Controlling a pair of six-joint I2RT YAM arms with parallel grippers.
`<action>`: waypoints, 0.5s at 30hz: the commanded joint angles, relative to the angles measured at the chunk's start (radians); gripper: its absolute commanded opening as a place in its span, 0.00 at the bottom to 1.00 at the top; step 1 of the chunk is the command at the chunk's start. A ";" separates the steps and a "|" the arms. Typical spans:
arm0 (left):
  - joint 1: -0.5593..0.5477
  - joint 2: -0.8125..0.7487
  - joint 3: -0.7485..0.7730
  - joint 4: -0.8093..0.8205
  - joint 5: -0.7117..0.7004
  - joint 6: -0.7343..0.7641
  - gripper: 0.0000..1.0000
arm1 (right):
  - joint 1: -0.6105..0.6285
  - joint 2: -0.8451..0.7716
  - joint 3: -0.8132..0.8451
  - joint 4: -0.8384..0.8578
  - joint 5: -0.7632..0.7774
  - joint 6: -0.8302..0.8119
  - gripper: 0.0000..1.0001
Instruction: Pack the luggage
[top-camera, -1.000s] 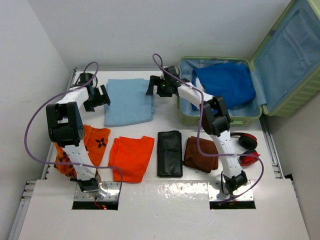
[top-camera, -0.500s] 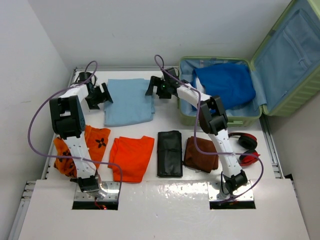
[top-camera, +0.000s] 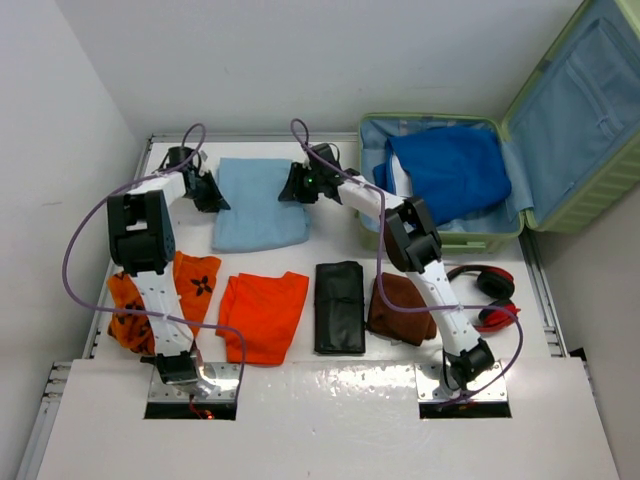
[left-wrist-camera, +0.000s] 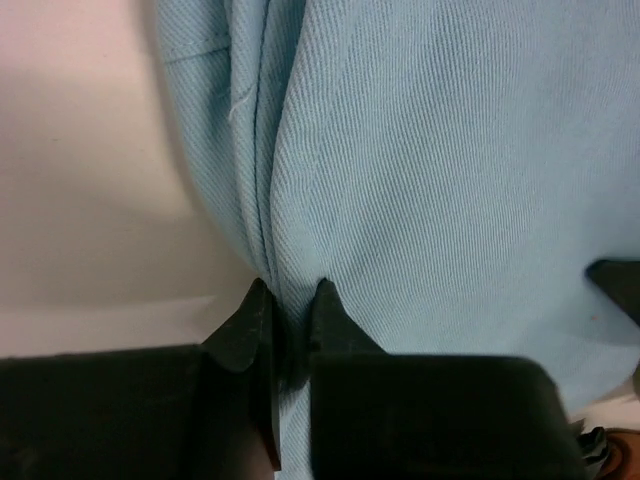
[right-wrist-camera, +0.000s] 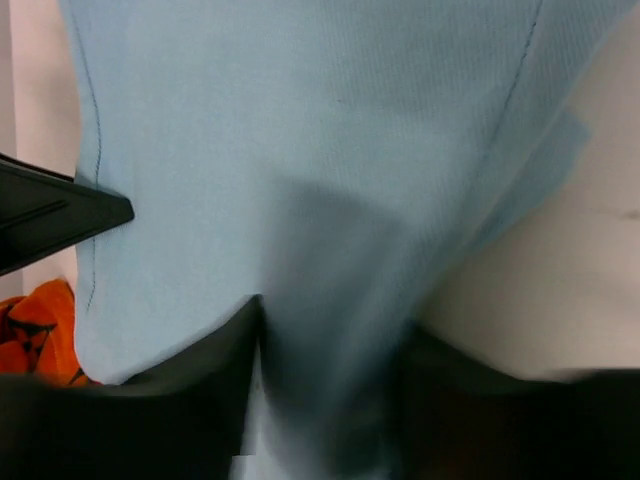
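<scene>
Step in hand, by the look of it: two-hand pickup of flat folded light-blue cloth off white desk, for transfer into luggage. Left hand at cloth's left edge, clenched on a pinched fold of fabric. Right hand at cloth's right edge, fingers apart astride a hump of fabric. Blurred there, so cannot tell whether clamped or merely straddling.

To do it well:
- Confirm right-side bite before any lift.
- Grab all folded layers, not top ply only, else likely to unfold mid-air.
- Raise both edges together, level, with slight tension between hands.
- Clear luggage's near wall before moving across.
- Lower flat and release both sides at once.

Luggage: right of cloth, near it, strip of desk between. Large light-green hard-shell suitcase, ribbed, lying open. Lid tilted up on the side away from cloth, pale blue lining inside. Deep-blue garment already in the tub, bunched, lining showing around it. Probably room on top for the cloth.
</scene>
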 joint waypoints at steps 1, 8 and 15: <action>-0.073 0.071 -0.067 -0.067 0.014 -0.007 0.04 | 0.038 0.025 0.016 -0.021 -0.034 -0.011 0.36; -0.094 -0.076 -0.085 -0.044 0.000 0.013 0.00 | 0.029 -0.076 -0.001 0.003 -0.038 -0.097 0.00; -0.143 -0.260 -0.067 -0.035 -0.035 0.079 0.00 | 0.018 -0.244 -0.042 0.028 -0.035 -0.226 0.00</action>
